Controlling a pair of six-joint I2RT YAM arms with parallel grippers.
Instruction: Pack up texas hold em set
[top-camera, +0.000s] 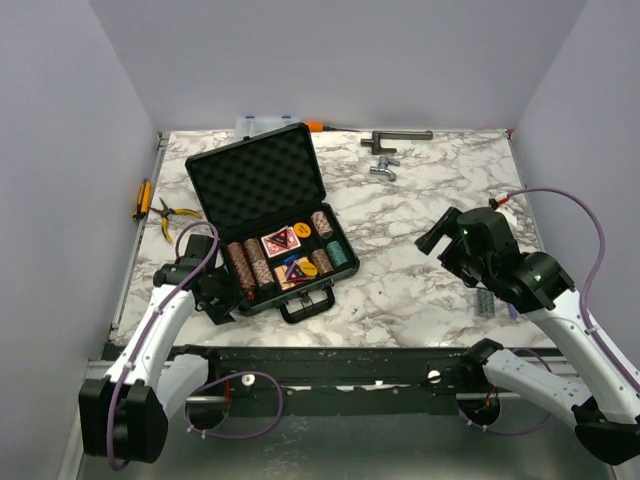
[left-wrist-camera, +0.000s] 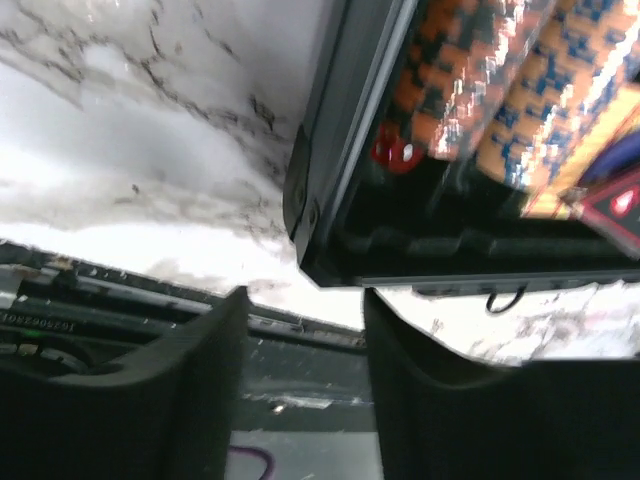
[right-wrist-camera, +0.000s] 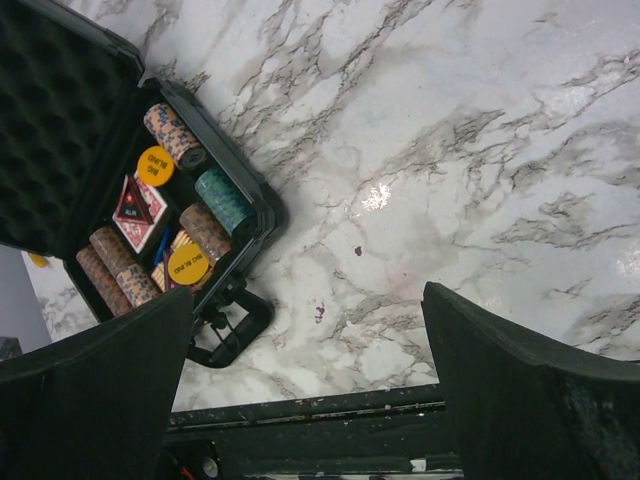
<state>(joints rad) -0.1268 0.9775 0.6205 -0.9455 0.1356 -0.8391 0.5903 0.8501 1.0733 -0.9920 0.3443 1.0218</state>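
The open briefcase (top-camera: 258, 180) of the Texas hold 'em set sits left of centre on the marble table (top-camera: 420, 210), its foam-lined lid propped up at the back and its handle (top-camera: 308, 303) facing the near edge. In the tray lie brown chip stacks (top-camera: 250, 268), a teal stack (top-camera: 338, 255), cards (top-camera: 282, 240) bearing a red triangle, and yellow discs (right-wrist-camera: 156, 165) marked "BIG BLIND".

The left gripper (left-wrist-camera: 303, 310) hangs just off the case's near-left corner. Its two fingers (left-wrist-camera: 190, 380) are spread apart with nothing between them, and the corner lies close ahead of the tips.

The right gripper (right-wrist-camera: 308, 295) hovers over bare marble well to the right of the case — jaws wide, holding nothing.

Yellow-handled pliers (top-camera: 172, 215) lie near the left edge beside the case. Metal tools (top-camera: 395, 138) rest at the far side of the table, and a clear plastic box (top-camera: 260, 125) shows partly behind the lid.
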